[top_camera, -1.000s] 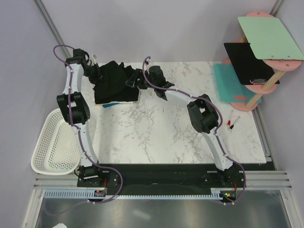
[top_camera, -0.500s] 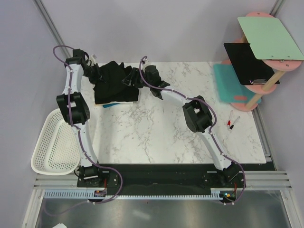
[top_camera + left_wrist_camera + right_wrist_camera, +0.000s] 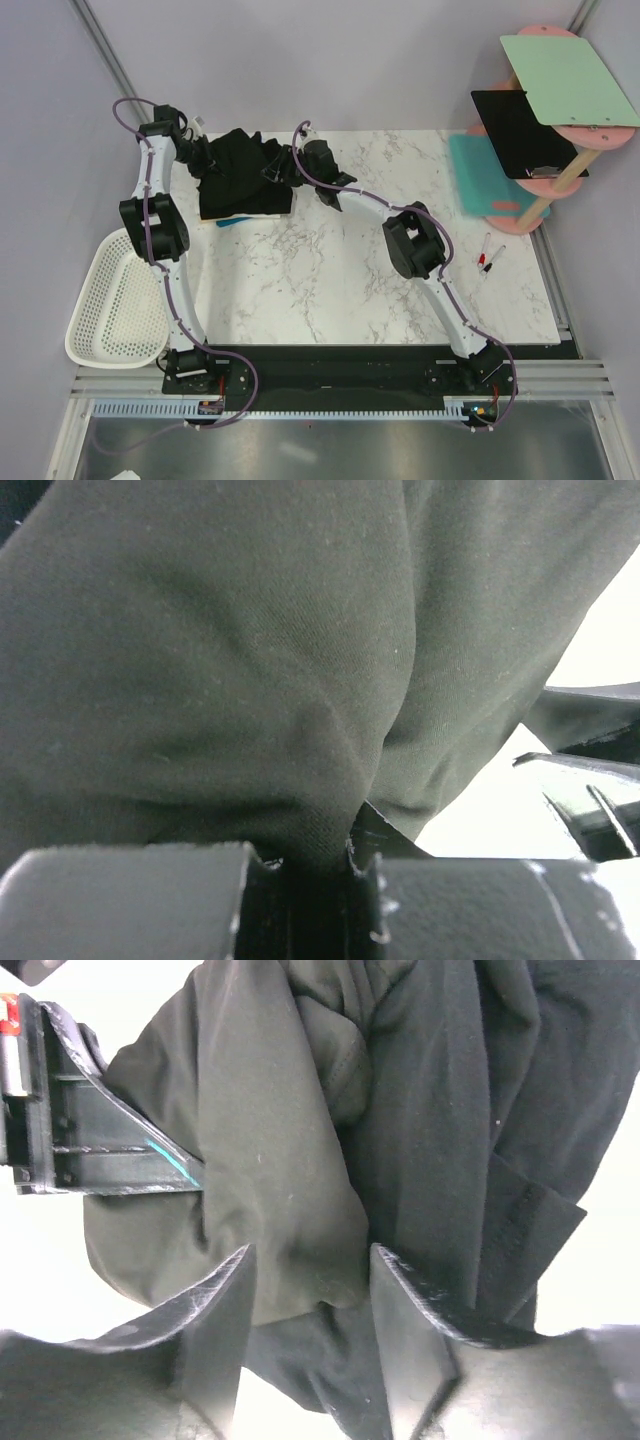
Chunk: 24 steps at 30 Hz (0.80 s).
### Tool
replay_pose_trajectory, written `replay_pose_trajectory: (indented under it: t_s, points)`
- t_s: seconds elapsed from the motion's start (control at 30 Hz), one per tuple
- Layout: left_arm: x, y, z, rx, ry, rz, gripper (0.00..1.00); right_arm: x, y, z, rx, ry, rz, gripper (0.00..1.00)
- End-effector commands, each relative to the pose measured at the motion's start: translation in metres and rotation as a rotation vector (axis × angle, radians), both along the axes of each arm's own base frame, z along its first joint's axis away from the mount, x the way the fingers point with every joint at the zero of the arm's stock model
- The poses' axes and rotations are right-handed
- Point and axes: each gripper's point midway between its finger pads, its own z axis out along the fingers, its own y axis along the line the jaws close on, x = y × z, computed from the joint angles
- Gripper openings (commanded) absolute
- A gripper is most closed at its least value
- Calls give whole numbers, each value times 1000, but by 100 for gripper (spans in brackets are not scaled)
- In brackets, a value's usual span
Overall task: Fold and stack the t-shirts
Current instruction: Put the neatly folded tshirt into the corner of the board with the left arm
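The black t-shirts (image 3: 243,178) lie in a crumpled heap at the far left of the marble table; no chest print shows. My left gripper (image 3: 203,156) is at the heap's left edge. In the left wrist view it (image 3: 308,868) is shut on a fold of black shirt cloth (image 3: 240,660). My right gripper (image 3: 284,166) is at the heap's right edge. In the right wrist view it (image 3: 310,1275) is open, its fingers (image 3: 215,1305) on either side of a bunched fold of the shirts (image 3: 290,1190).
A teal edge (image 3: 228,221) sticks out under the heap. A white perforated basket (image 3: 112,300) sits off the table's left. At the right stands a pink rack with a teal mat (image 3: 485,180), black panel (image 3: 518,130) and green board (image 3: 570,80). Pens (image 3: 488,258) lie near the right edge.
My right gripper has moved only slightly, staying at the heap's right edge. The left gripper has stayed at the heap's left edge.
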Motion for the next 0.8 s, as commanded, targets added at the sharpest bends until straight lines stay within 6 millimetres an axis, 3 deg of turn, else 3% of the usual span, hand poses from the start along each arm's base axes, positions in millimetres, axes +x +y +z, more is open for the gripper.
replay_pose_trajectory:
  t_s: [0.0,0.03,0.1,0.2,0.23,0.3,0.33,0.37,0.5,0.63,0.77]
  points:
    - [-4,-9,-9,-40,24,-31,2,2,13,14,58,-44,27,49]
    - [-3,-9,-9,-41,24,-31,2,1,15,12,59,-42,31,39]
    - [-3,-10,-10,-43,25,-32,2,-2,17,12,61,-50,46,32]
    - [-3,-10,-10,-44,23,-33,3,-3,16,13,63,-58,51,10]
    - [-2,-10,-9,-42,22,-32,3,-5,15,9,61,-54,56,7]
    - [-2,-10,-9,-42,21,-31,4,-9,13,20,73,-69,62,0]
    - [-2,-9,-7,-40,17,-30,4,-14,11,14,68,-62,62,0]
    - [-1,-9,-7,-37,16,-29,4,-16,7,29,80,-82,60,0]
    - [1,-10,-2,-43,0,-29,5,-31,-5,56,128,-120,46,0]
    - [4,-12,2,-58,-16,-30,6,-52,-16,70,146,-130,47,0]
    - [7,-13,6,-70,-29,-30,7,-61,-16,82,159,-143,64,0]
